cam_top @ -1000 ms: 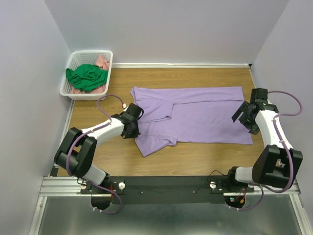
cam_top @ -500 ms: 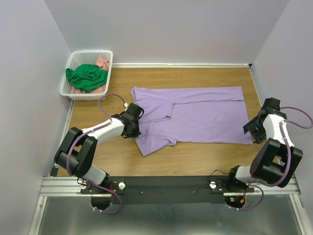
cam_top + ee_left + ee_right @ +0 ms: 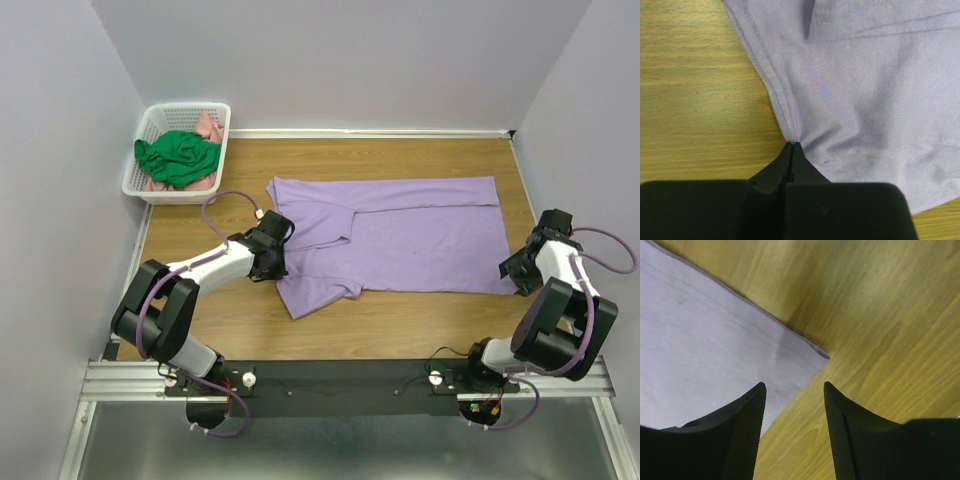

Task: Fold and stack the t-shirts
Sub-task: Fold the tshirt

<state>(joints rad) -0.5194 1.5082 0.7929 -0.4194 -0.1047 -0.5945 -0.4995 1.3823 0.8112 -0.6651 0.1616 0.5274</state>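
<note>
left wrist reveals left gripper [image 3: 792,149] pinching the lavender t-shirt [image 3: 870,95] hem; right gripper [image 3: 794,386] stands spread.

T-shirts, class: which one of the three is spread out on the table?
The purple t-shirt, lying spread on the wooden table; the green t-shirt and the pink t-shirt are bunched up in the white basket.

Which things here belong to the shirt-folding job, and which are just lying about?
Job: lavender t-shirt, edge pinched by left gripper; green t-shirt and pink t-shirt, both in the white basket; right gripper, open at that shirt's corner.
Lying about: white basket; wooden table.
</note>
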